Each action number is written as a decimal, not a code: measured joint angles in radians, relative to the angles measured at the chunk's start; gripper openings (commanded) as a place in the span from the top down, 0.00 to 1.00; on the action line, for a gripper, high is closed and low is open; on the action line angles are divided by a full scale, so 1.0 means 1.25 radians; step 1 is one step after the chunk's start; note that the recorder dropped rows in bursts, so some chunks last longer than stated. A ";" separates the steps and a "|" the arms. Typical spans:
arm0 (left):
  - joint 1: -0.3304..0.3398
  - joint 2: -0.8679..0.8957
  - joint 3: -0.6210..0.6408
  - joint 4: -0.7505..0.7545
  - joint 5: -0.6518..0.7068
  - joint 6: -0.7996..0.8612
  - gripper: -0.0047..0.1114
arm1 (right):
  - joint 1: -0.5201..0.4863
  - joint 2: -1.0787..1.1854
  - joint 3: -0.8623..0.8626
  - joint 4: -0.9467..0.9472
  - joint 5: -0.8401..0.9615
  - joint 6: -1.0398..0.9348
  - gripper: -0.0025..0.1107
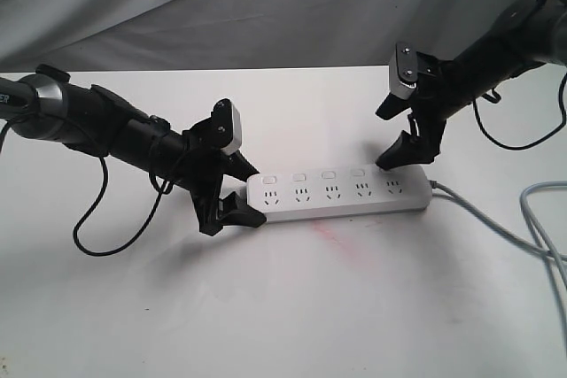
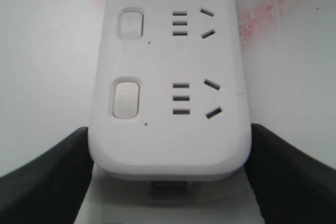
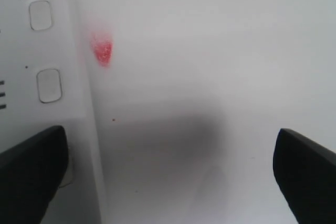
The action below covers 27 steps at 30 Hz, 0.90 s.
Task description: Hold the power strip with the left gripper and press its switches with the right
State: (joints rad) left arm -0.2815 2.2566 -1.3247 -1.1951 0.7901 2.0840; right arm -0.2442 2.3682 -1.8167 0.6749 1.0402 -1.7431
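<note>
White matte counter [image 1: 292,307], faint red smudges [image 3: 102,51] just beside strip. Wrinkled pale grey cloth [image 1: 221,6] hangs behind as backdrop. Strip [image 1: 341,192] lies flat mid-counter, running left to right in exterior view. Switches [image 1: 329,175] in row along far edge. Grey cable [image 1: 496,223] trails off right end. Left fingers [image 1: 232,212] grasp strip's left end, one on each long side. Right fingers [image 1: 403,150] released, spread wide: one tip over strip's right end by last switch, other over counter. Contact with switch: cannot tell.

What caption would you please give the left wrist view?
Black left hand grips the end of the long white plastic power strip.
</note>
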 measured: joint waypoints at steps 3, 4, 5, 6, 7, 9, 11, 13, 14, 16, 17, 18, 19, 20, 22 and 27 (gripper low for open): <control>0.000 0.000 0.000 0.000 0.000 0.000 0.96 | 0.000 0.004 -0.002 0.000 -0.007 0.009 0.12; 0.000 0.000 0.000 0.000 0.000 0.000 0.96 | 0.000 0.004 -0.002 -0.002 -0.007 0.011 0.12; 0.000 0.000 0.000 0.000 0.000 0.000 0.96 | 0.000 0.004 -0.002 -0.003 -0.007 0.012 0.12; 0.000 0.000 0.000 0.000 0.000 0.000 0.96 | 0.002 0.004 -0.002 -0.005 -0.008 0.012 0.12; 0.000 0.000 0.000 0.000 0.000 0.000 0.96 | 0.003 0.004 -0.002 -0.007 -0.009 0.013 0.12; 0.000 0.000 0.000 0.000 0.000 0.000 0.96 | 0.007 0.004 -0.004 -0.018 -0.009 0.014 0.12; 0.000 0.000 0.000 0.000 0.000 0.000 0.96 | 0.012 0.004 -0.005 -0.032 -0.009 0.014 0.12; 0.000 0.000 0.000 0.000 0.000 0.000 0.96 | 0.019 0.004 -0.005 -0.043 -0.011 0.016 0.12; 0.000 0.000 0.000 0.000 0.000 0.000 0.96 | 0.021 0.002 -0.005 -0.048 -0.011 0.018 0.12; 0.000 0.000 0.000 0.000 0.000 0.000 0.96 | 0.026 0.002 -0.006 -0.056 -0.014 0.022 0.12; 0.000 0.000 0.000 0.000 0.000 0.000 0.96 | 0.026 0.001 -0.006 -0.060 -0.014 0.027 0.12; 0.000 0.000 0.000 0.000 0.000 0.000 0.96 | 0.027 0.001 -0.006 -0.062 -0.015 0.030 0.12; 0.000 0.000 0.000 0.000 0.000 0.000 0.96 | 0.027 0.001 -0.006 -0.061 -0.015 0.032 0.12; 0.000 0.000 0.000 0.000 0.000 0.000 0.96 | 0.027 0.001 -0.006 -0.058 -0.015 0.032 0.12; 0.000 0.000 0.000 0.000 0.000 0.000 0.96 | 0.027 0.001 -0.006 -0.045 -0.015 0.030 0.12; 0.000 0.000 0.000 0.000 0.000 0.000 0.96 | 0.027 -0.006 -0.004 -0.030 -0.019 0.014 0.12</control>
State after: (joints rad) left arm -0.2815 2.2566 -1.3247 -1.1951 0.7901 2.0840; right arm -0.2103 2.3602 -1.8223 0.6376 1.0163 -1.7251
